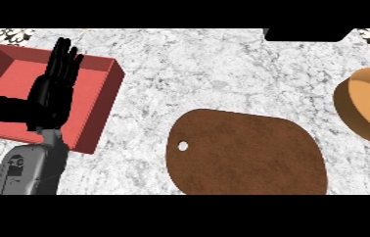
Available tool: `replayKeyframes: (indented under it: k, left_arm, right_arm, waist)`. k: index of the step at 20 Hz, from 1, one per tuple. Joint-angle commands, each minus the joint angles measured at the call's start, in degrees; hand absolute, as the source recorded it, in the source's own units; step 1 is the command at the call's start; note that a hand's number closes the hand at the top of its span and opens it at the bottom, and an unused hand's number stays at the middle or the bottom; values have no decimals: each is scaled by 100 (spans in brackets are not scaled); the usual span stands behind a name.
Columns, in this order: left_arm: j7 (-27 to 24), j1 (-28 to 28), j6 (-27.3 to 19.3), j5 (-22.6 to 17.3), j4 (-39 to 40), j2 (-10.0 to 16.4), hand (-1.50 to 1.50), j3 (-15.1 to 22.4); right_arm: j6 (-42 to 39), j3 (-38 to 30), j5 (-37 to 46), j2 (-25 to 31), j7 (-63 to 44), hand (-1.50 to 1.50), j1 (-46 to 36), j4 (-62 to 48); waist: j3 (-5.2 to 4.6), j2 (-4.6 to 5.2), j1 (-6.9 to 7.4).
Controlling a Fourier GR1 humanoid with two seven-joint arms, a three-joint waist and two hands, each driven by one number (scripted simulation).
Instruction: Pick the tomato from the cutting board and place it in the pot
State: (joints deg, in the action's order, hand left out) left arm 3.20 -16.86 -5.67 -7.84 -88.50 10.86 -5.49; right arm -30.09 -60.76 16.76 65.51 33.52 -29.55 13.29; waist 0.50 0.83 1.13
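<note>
Nearest to me, at the lower left, the grey left forearm (29, 170) comes in from the bottom edge. Its black left hand (52, 91) rests there with the fingers straight, close together and pointing up the view; it is fully open and has hold of nothing. Behind the hand I see a red tray (94, 86) with raised walls, lying at an angle on the white marbled bench (217, 69), its right wall showing darker. Right of the tray, across a strip of bench and not touching it, lies the brown cutting board (249, 155), rounded in outline, with a small hole (183, 146) near its left edge; its lower part runs out of view. I cannot tell where the tomato is: what I see of the board's top is plain brown. At the far right edge, apart from the board, the tan pot (356, 106) shows only in part. A black shape (303, 34) sits at the top right; I cannot tell what it is.
</note>
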Motion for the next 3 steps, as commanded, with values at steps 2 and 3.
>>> replayKeyframes:
  k: [2,3]
  left_arm:
    - [5,1,148,-92,-40,94,0,-51]
    - [43,-82,5,-16,44,37,0,-49]
  right_arm:
    - [-438,-81,-107,404,48,-150,206,-169]
    - [-309,-80,-110,244,292,-150,254,-103]
  waist:
    - [7,-3,26]
    - [17,13,16]
